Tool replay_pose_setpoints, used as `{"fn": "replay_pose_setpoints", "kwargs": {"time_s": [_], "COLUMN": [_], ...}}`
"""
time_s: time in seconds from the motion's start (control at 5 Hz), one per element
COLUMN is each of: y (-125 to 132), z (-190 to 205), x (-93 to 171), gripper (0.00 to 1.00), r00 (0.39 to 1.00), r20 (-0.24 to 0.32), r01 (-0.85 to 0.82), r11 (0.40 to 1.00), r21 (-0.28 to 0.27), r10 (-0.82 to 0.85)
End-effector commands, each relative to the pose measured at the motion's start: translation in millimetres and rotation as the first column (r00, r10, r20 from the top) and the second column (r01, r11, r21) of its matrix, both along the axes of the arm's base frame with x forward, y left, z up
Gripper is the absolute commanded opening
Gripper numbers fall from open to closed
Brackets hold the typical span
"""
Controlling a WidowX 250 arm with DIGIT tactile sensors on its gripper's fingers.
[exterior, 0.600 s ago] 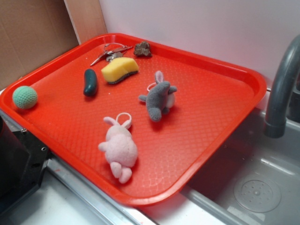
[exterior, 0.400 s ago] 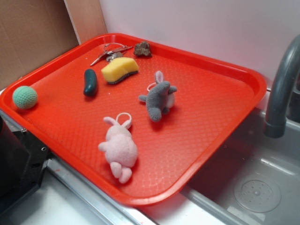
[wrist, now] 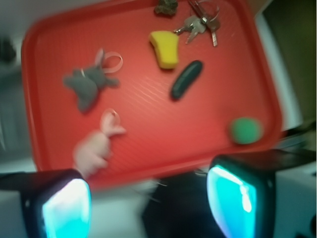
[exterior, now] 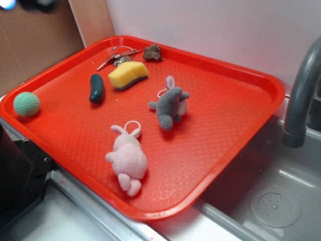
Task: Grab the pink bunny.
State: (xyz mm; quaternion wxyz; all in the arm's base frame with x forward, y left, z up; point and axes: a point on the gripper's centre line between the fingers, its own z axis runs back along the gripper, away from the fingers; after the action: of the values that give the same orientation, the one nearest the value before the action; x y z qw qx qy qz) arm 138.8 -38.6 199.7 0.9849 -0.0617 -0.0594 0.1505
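1. Your gripper (wrist: 148,203) sits high above the tray's near edge, jaws spread wide apart, nothing between them. In the wrist view, both fingers (wrist: 67,208) show at the bottom of the frame with glowing cyan pads.
2. In the exterior view only a blurred bit of the arm (exterior: 30,4) shows at the top left corner.
3. The pink bunny (wrist: 96,146) is the closest thing to your gripper: in the wrist view, just above and beside the left-hand finger, lying flat on the red tray (wrist: 148,144), ears and whitish loop pointing away from you. It's blurred there; the exterior view shows it clearer (exterior: 128,159), near the tray's front edge.
4. Past the bunny, further out: grey plush animal (wrist: 86,84) with a pink ear and loop, apart from the bunny.
5. Ahead of the right-hand finger: green ball (wrist: 245,130), near the tray rim.
6. Further still, mid tray: dark green pickle-shaped toy (wrist: 186,79), then yellow sponge (wrist: 165,48) just beside it.
7. Far edge: keys (wrist: 200,22) and a brown lumpy thing (wrist: 166,6).
8. Off the tray: grey faucet (exterior: 301,95) over a sink (exterior: 266,196).
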Motion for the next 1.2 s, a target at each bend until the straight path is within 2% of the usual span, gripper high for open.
{"fn": "replay_pose_setpoints", "kwargs": {"time_s": [0.0,0.4,0.6,1.0], "y": [-28,-28,-42,-82], "z": [-20,-20,-68,-149], "x": [20,20,38,23], "gripper": [1.0,1.0,1.0,1.0], "r00": [0.981,0.981,0.969,0.953], "r20": [-0.004,-0.004,-0.057,-0.217], "r01": [-0.196,-0.196,-0.245,-0.228], "r11": [0.978,0.978,0.964,0.972], "r21": [-0.072,-0.072,-0.107,-0.051], "r10": [0.196,0.196,0.24,0.212]}}
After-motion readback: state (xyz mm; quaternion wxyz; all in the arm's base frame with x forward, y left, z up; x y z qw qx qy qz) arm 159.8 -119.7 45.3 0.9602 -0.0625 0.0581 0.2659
